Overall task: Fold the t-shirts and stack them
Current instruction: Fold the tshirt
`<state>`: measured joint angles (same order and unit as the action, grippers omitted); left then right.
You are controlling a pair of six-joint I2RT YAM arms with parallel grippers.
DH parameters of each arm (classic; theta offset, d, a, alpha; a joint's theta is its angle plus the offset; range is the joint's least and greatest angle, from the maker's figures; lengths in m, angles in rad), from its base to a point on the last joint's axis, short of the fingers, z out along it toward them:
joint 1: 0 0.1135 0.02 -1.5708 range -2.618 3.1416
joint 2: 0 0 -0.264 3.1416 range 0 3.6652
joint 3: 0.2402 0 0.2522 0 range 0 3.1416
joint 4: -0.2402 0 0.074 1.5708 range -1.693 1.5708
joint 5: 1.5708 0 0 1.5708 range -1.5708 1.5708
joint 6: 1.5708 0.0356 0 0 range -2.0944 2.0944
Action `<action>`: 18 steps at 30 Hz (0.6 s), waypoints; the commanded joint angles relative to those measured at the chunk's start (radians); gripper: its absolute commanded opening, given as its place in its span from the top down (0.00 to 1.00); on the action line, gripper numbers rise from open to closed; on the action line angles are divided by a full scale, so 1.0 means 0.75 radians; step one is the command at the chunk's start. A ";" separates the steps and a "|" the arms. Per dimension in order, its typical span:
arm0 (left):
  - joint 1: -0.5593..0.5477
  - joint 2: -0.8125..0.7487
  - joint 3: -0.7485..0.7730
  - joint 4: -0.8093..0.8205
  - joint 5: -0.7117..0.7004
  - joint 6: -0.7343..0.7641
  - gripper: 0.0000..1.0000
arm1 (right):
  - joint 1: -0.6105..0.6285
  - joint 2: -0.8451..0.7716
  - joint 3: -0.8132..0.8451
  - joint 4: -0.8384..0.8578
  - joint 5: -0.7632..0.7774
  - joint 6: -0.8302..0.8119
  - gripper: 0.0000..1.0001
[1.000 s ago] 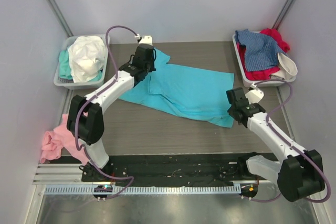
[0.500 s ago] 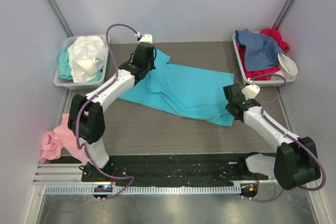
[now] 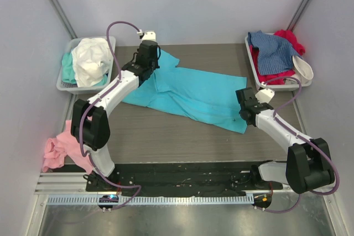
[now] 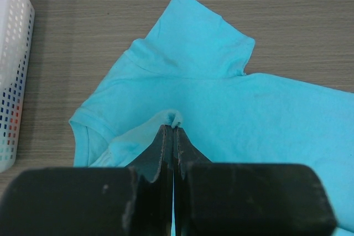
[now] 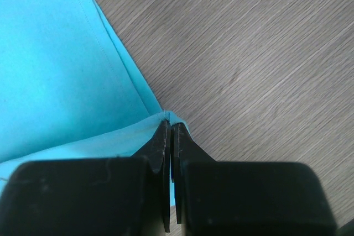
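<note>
Pinching turquoise tee (image 3: 199, 95) w/ both jaws

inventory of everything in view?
turquoise t-shirt: 1, turquoise, spread mid-table
white t-shirt: 1, white, left tray
mint t-shirt: 1, mint, under it
pink t-shirt: 1, pink, crumpled near left
blue t-shirt: 1, denim blue, right tray
red t-shirt: 1, red, beneath it
pale cloth: 1, off-white, right tray's edge
trays: 2, pale grey, far corners
table: 1, dark wood grain
left gripper: 1, black, shut on turquoise t-shirt
right gripper: 1, black, shut on its hem corner
</note>
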<state>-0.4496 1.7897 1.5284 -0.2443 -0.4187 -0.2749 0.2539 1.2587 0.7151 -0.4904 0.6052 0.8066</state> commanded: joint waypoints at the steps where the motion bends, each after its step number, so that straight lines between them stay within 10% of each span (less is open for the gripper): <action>1: 0.016 0.013 0.069 0.023 -0.031 0.035 1.00 | -0.023 0.005 0.049 0.055 0.073 -0.022 0.99; 18: 0.027 0.031 0.059 0.029 -0.043 0.049 1.00 | -0.058 0.103 0.108 0.134 0.056 -0.081 0.99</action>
<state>-0.4381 1.8187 1.5406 -0.2474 -0.4271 -0.2527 0.2176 1.3258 0.7498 -0.4324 0.6117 0.7578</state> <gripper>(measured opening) 0.012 0.028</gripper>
